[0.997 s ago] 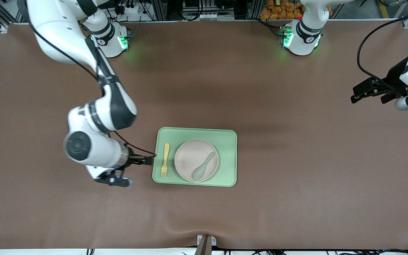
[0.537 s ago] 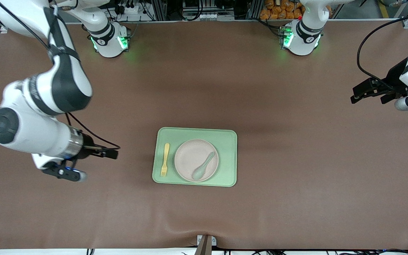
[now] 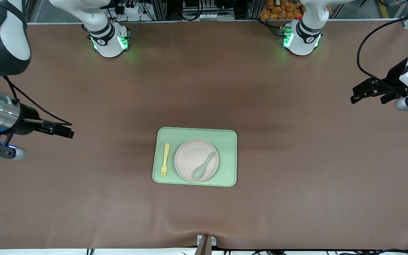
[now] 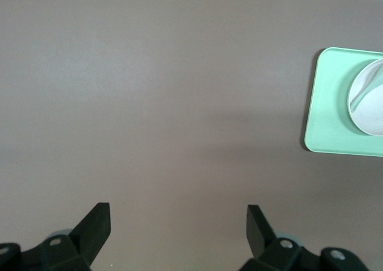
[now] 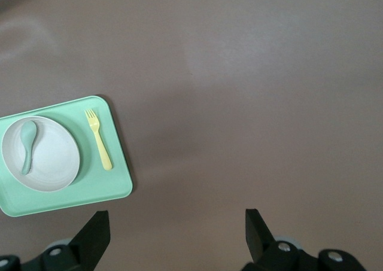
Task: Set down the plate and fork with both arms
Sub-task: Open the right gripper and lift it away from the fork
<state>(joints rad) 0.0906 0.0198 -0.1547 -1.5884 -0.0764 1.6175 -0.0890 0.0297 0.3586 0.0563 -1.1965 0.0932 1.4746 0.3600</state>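
Note:
The pale plate (image 3: 190, 156) lies on a light-green tray (image 3: 227, 141) mid-table, with a grey-green spoon (image 3: 203, 165) on it. The yellow fork (image 3: 165, 159) lies on the tray beside the plate, toward the right arm's end. My right gripper (image 3: 68, 133) hangs open and empty over bare table, well off the tray toward the right arm's end. In the right wrist view (image 5: 176, 222) the tray (image 5: 90, 193), plate (image 5: 57, 157) and fork (image 5: 99, 139) show. My left gripper (image 3: 368, 98) waits open and empty at the left arm's end; its wrist view (image 4: 176, 217) shows the tray's edge (image 4: 326, 103) and part of the plate (image 4: 374, 112).
A brown mat (image 3: 296, 177) covers the whole table. The two arm bases (image 3: 108, 40) (image 3: 301, 37) stand at the table's edge farthest from the front camera. A small bracket (image 3: 205, 242) sits at the nearest edge.
My right arm has drawn back from beside the tray toward its own end of the table, gripper still open and empty. The left arm has not moved.

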